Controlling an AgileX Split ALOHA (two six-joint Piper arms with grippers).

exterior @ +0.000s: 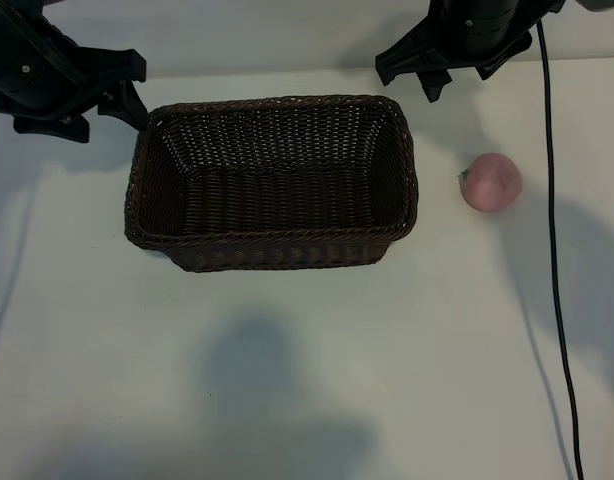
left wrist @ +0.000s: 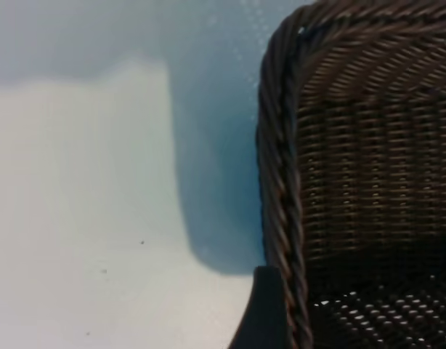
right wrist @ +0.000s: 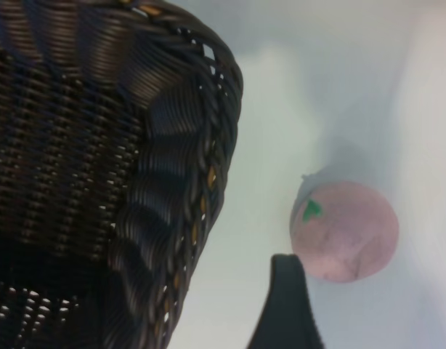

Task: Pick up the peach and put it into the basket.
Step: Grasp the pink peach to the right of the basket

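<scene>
Peach on table, at 3 o'clock from basket. My left fingers and right fingers spread, grasping nothing.

A white table carries soft shadows, and a black cable runs down its right side.

The left gripper sits in the upper left of the exterior frame, its black fingers spread apart and holding nothing. The right gripper hangs at the top edge, right of centre, its fingers likewise parted and empty. Each wrist view shows one dark fingertip at its lower edge.
</scene>
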